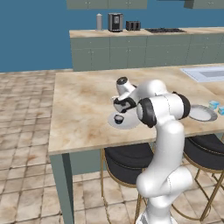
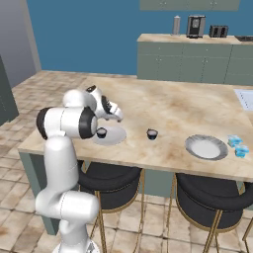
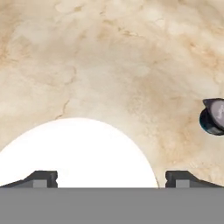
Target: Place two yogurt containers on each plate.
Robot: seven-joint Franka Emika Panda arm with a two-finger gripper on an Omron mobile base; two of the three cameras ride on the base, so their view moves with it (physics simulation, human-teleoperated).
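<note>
A dark navy yogurt cup (image 1: 118,118) (image 2: 101,132) stands on the left pale plate (image 1: 129,122) (image 2: 114,136). Just above that plate hovers my gripper (image 1: 122,108) (image 2: 117,117) (image 3: 111,179), open, with nothing between its fingertips (image 3: 42,178). In the hand view the plate (image 3: 74,153) lies at the bottom and a second dark cup (image 3: 214,117) (image 2: 152,133) sits on the bare counter at the right edge. The right plate (image 1: 202,113) (image 2: 206,147) holds nothing. Two light blue cups (image 1: 214,105) (image 2: 233,140) (image 2: 242,150) rest on the counter beside it.
The marble island counter (image 1: 83,105) ends in a front edge above black stools (image 1: 127,159) (image 2: 207,197). A sink (image 1: 205,73) is set into the far right. The back counter (image 1: 131,33) carries a coffee machine (image 1: 115,22) and a toaster.
</note>
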